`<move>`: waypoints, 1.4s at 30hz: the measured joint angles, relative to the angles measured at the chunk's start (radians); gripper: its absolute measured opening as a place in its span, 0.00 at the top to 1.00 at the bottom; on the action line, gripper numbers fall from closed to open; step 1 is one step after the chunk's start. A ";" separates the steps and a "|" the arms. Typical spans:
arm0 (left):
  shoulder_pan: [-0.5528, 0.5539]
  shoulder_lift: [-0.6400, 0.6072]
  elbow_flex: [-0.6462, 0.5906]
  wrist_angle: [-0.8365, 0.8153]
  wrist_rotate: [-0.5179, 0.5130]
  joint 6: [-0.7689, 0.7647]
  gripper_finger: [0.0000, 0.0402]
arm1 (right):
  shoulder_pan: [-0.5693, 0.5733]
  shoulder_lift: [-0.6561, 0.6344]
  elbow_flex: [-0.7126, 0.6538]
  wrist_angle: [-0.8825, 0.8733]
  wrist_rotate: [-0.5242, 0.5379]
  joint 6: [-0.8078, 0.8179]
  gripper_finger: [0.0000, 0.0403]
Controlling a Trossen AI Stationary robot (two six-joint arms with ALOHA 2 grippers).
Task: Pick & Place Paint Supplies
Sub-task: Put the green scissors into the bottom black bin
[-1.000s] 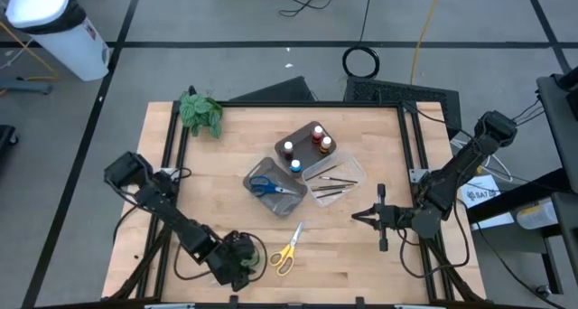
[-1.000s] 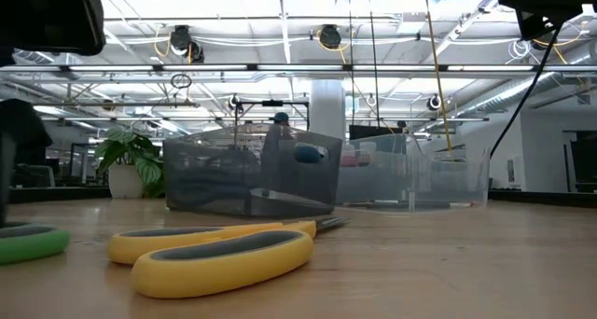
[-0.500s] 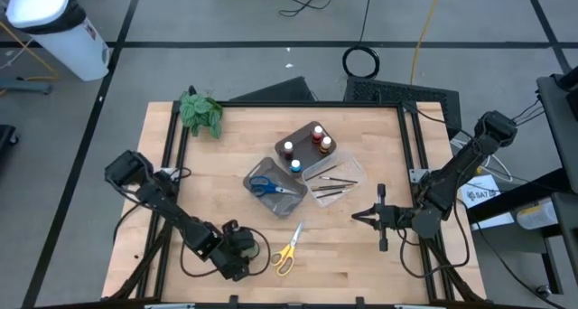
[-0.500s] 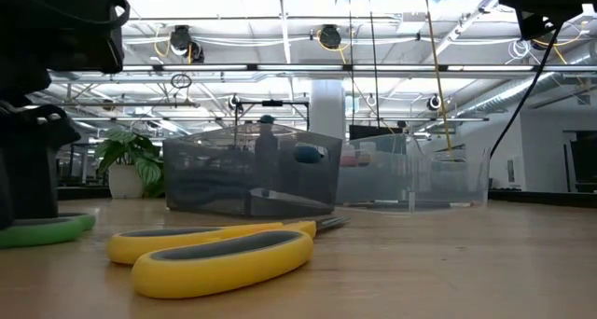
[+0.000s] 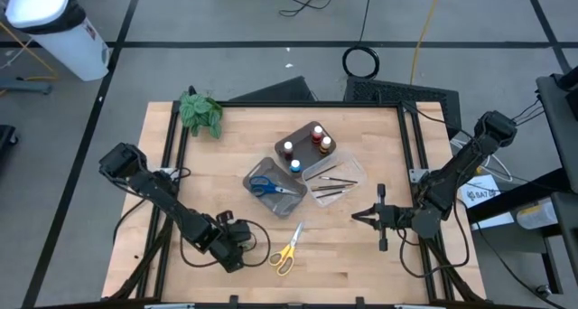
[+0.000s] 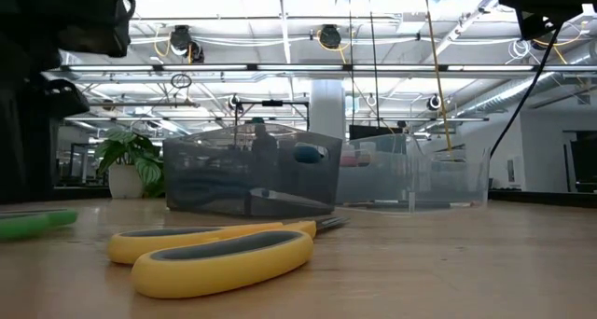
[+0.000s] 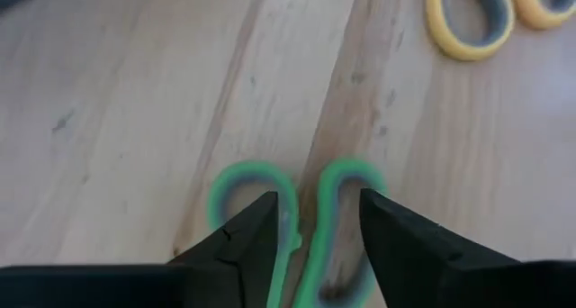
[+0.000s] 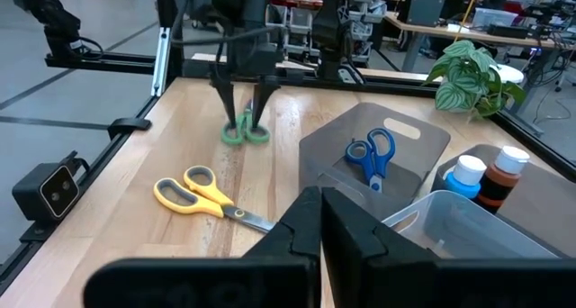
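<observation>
Across the lower left of the high view I have the left gripper down over the green scissors, close to the front edge of the pale wooden counter. My left wrist view shows its fingers parted, one on either side of the two green handle loops, which lie flat on the boards; whether they are touching the loops I cannot tell. Just to the right on the counter lie the yellow scissors, loose, blades pointing up toward the trays.

At mid-frame the grey tray holds the blue scissors. Above and right of it a dark tray carries the small paint bottles, and the clear tray beside it holds the thin brushes. A green leafy plant sits at the counter's upper left corner.

My right gripper waits at the lower right of the high view, above bare wood, well apart from the trays; in its wrist view the fingers look pressed together with nothing between them.

Beyond the counter, the floor is grey with dark taped lines, a white bin at upper left and cables at the top. The low view looks past the trays into a bright hall with ceiling lights and pipework.
</observation>
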 joint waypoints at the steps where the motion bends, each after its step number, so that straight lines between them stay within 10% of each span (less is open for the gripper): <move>1: 0.000 -0.003 0.001 -0.011 -0.003 -0.001 0.59 | 0.000 0.000 0.000 0.000 0.000 0.000 1.00; 42: -0.039 0.118 0.004 0.034 -0.064 0.106 0.62 | 0.000 0.000 0.000 -0.006 0.000 0.000 1.00</move>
